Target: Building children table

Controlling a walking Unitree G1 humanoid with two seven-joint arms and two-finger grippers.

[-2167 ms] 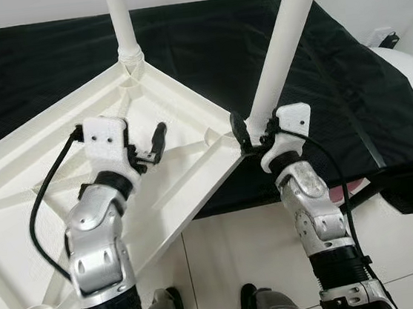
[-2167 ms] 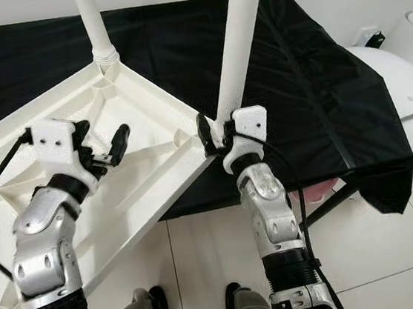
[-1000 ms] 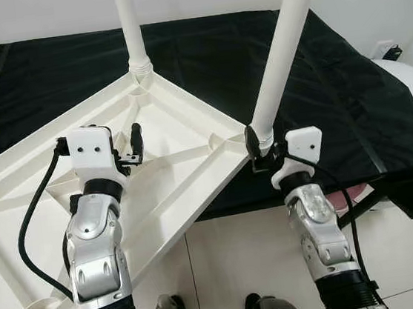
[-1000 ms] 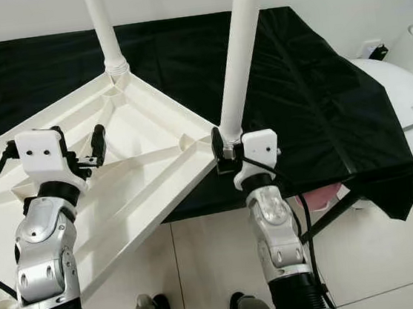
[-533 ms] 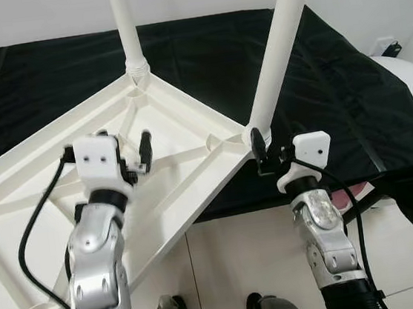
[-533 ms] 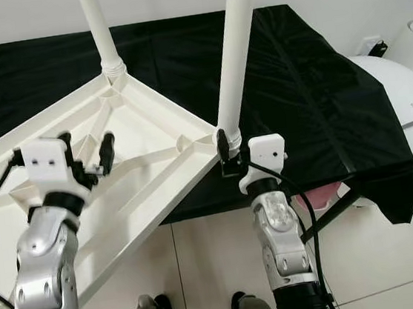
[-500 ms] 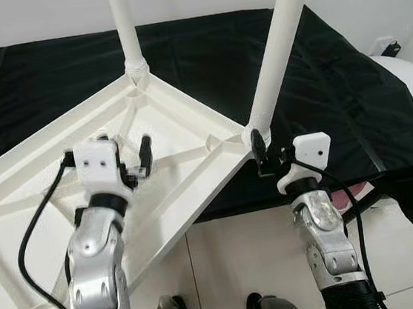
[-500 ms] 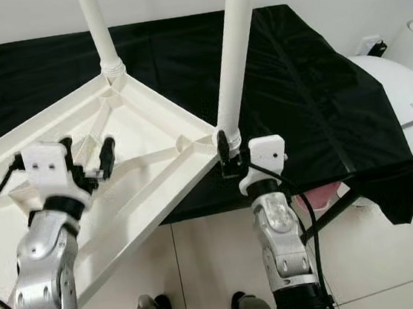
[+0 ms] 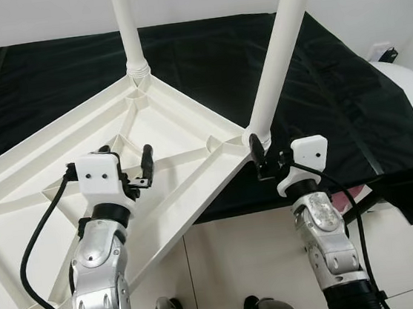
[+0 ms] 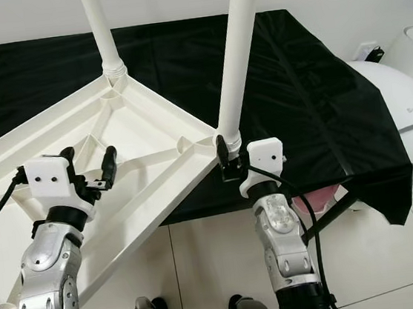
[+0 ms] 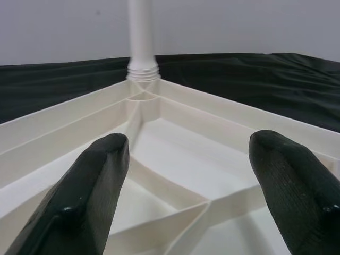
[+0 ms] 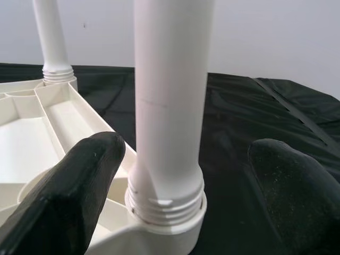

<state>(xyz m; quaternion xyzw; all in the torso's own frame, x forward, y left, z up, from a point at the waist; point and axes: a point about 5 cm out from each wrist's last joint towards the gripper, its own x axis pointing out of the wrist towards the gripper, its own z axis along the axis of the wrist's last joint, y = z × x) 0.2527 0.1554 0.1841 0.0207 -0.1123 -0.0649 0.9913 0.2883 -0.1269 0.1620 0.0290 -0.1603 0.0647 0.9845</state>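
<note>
Flanking the near table leg [image 12: 170, 106] at its threaded socket, right pincer [image 12: 175, 191] spread, not gripping.
Left pincer [image 11: 183, 175] spread above the inverted tabletop [image 9: 182, 138].

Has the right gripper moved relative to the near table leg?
Yes. The right gripper has drawn back from the base of the near table leg, toward the robot.

Tabletop [image 9: 190, 138] smooth white plastic; cloth [image 9: 350, 101] black, probably matt.
</note>
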